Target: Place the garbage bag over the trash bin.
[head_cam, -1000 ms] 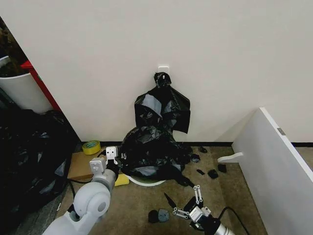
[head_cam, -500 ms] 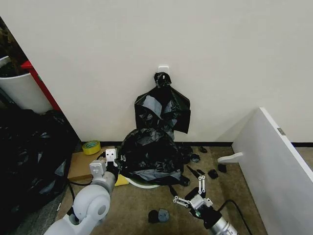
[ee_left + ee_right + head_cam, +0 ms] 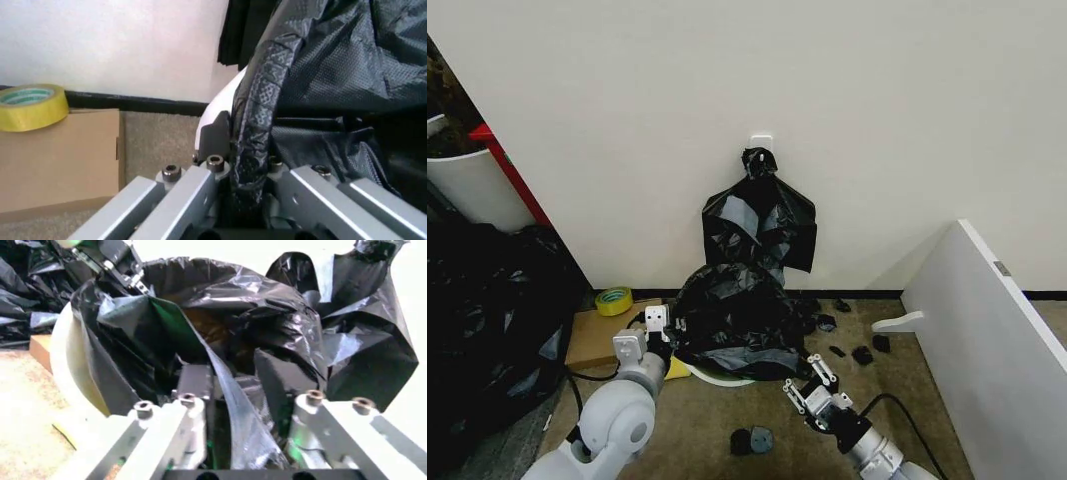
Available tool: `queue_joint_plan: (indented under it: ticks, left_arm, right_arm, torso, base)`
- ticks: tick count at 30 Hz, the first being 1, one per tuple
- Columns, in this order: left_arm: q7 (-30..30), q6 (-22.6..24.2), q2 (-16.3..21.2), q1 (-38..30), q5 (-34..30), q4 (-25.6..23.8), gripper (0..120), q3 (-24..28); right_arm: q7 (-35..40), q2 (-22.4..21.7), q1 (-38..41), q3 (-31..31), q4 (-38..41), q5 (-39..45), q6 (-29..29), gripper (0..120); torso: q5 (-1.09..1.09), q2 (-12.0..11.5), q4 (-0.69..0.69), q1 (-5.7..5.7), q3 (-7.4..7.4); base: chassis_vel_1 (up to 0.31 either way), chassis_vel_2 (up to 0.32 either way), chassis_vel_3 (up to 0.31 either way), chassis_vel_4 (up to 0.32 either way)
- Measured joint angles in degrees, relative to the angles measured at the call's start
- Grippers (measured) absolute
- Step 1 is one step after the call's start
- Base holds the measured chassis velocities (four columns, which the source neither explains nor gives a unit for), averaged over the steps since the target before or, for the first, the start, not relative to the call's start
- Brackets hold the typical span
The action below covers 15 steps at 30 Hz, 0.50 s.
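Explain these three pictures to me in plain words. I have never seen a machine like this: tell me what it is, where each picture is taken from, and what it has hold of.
This is a wheeled robot with two arms, each ending in a two-fingered gripper. The wide picture comes from a camera on its head, looking down at the floor by a wall. The other two come from cameras on its wrists, looking along the fingers.

A cream-white trash bin stands by the wall, with a black garbage bag draped over it. The left gripper is shut on a twisted fold of the bag at the bin's left side. The right gripper is at the bin's near right side, with a flap of the bag between its fingers.

Also there: a bundle of black bags hanging on the wall, a roll of yellow tape on a cardboard piece, and black scraps on the floor.
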Motion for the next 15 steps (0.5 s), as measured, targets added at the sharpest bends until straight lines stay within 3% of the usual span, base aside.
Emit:
queue_joint_plan:
  ticks: [6, 11, 15]
  left_arm:
    - [-0.1, -0.1, -0.1, 0.1, 0.3, 0.1, 0, 0.0]
    - [-0.2, -0.5, -0.1, 0.1, 0.5, 0.2, 0, 0.0]
    - [-0.6, -0.9, -0.3, 0.0, -0.9, -0.4, 0, -0.4]
  right_arm:
    - [-1.9, 1.8, 0.2, -0.4, -1.6, -0.2, 3.8, 0]
    - [-3.4, 2.9, 0.3, -0.4, -2.9, 0.0, 6.8, 0]
    - [-11.6, 3.8, 1.0, -0.7, -5.8, 4.2, 16.4, 0]
  torso:
    - [0.0, 0.0, 0.0, 0.0, 0.0]
    - [0.0, 0.0, 0.0, 0.0, 0.0]
    - [0.0, 0.0, 0.0, 0.0, 0.0]
  base:
    - [0.0, 0.0, 0.0, 0.0]
    - [0.0, 0.0, 0.0, 0.0]
    - [0.0, 0.0, 0.0, 0.0]
